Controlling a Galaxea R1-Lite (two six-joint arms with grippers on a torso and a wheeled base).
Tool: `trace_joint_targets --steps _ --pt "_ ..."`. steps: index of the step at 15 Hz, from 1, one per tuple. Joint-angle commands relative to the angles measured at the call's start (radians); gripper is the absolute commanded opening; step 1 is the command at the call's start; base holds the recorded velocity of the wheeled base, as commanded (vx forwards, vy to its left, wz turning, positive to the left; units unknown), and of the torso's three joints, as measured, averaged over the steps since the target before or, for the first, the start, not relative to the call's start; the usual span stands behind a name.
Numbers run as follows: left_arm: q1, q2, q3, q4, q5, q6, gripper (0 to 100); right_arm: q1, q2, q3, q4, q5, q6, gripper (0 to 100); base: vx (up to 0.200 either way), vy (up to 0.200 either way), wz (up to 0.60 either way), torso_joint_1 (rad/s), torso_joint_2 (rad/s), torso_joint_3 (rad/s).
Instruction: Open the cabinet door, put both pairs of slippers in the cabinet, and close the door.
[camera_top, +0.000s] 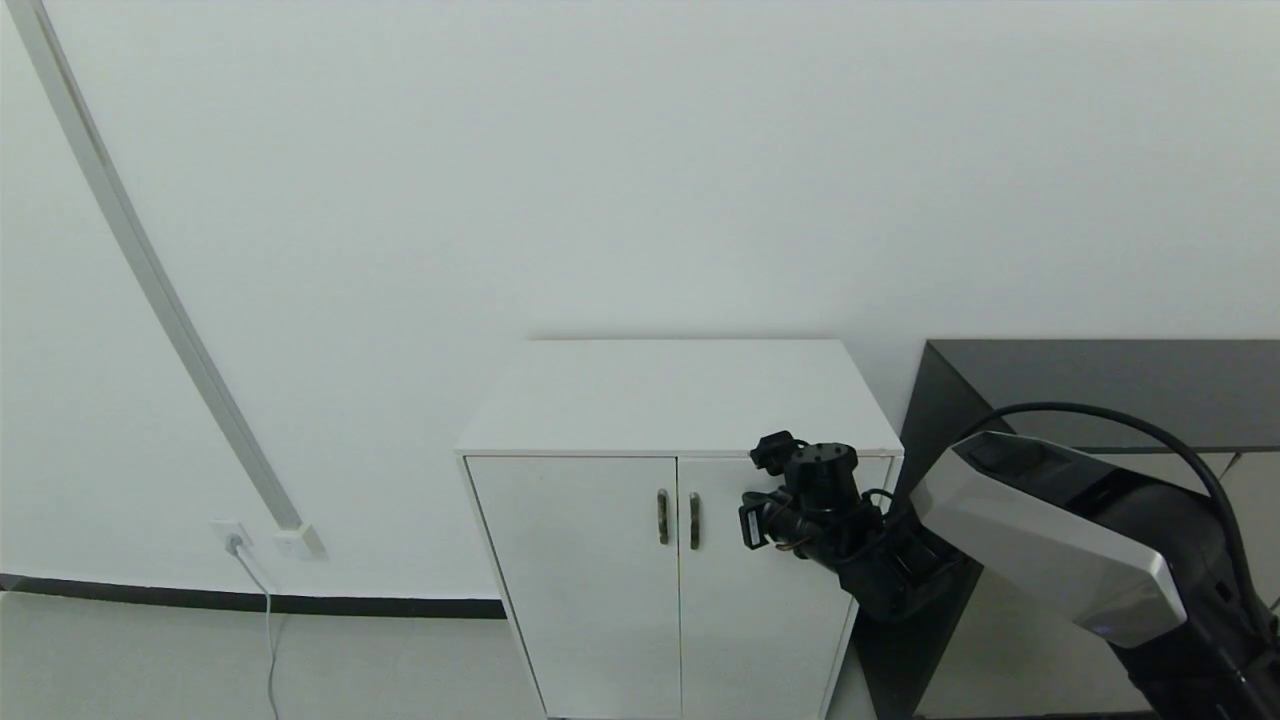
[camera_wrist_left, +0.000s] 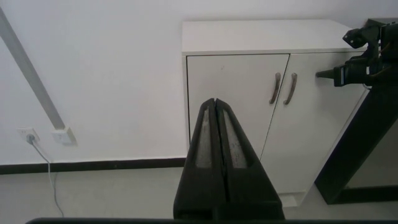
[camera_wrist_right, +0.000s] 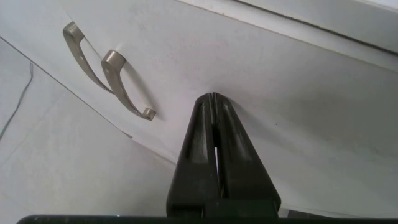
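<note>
Right fingers (camera_wrist_right: 199, 143) were pressed flat together, nothing between them. The right gripper (camera_wrist_right: 213, 99) pointed at the face of the right door (camera_top: 750, 620), very close to it; whether the tips touched the panel could not be told. Just beside them sat the right handle (camera_wrist_right: 127, 93), with the left handle (camera_wrist_right: 84, 56) next to it, both slim metal bars at the doors' meeting edges.

Over on the other side, the left fingers (camera_wrist_left: 202, 143) were shut tight as well, holding nothing. The left gripper (camera_wrist_left: 214, 106) hung well back from the cabinet (camera_top: 680, 400), aimed at the left door (camera_top: 580, 580).

Both doors were shut, flush under the white top, and the seam ran straight down between the handles. The cabinet stood against the wall (camera_top: 640, 170), and its top edge sat just above the right gripper in the head view.

To the robot's right a dark desk (camera_top: 1100, 380) stood hard against the cabinet's side, and the right arm came in across its front corner. To the left, floor (camera_top: 200, 660) ran along a black baseboard (camera_top: 250, 600). A wall socket (camera_top: 232, 535) sat there with a cable (camera_top: 268, 620) dropping down, and a slanted strip of trunking (camera_top: 150, 270) climbed the wall, well apart from the cabinet.
</note>
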Motion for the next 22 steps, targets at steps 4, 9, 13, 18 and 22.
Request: trace_joint_targets --steps 4,9,13,18,22 --pt "0.0 0.0 0.0 0.001 0.0 0.0 0 -0.002 -0.001 -0.006 0.0 0.0 0.0 0 0.0 0.0 0.0 0.0 0.0 0.0" --pt "0.0 0.0 0.0 0.001 0.0 0.0 0 -0.002 0.013 -0.017 -0.002 -0.003 0.0 0 0.0 0.0 0.0 0.0 0.0 0.0" --pt "0.0 0.0 0.0 0.001 0.0 0.0 0 -0.002 0.019 -0.026 -0.002 -0.004 -0.001 0 0.0 0.0 0.0 0.0 0.0 0.0" --pt "0.0 0.0 0.0 0.001 0.0 0.002 0 -0.002 0.035 -0.047 -0.002 -0.006 -0.001 0 0.0 0.0 0.0 0.0 0.0 0.0" --pt "0.0 0.0 0.0 0.001 0.0 0.0 0 0.003 -0.001 0.003 -0.009 -0.006 0.0 0 0.0 0.0 0.0 0.0 0.0 0.0"
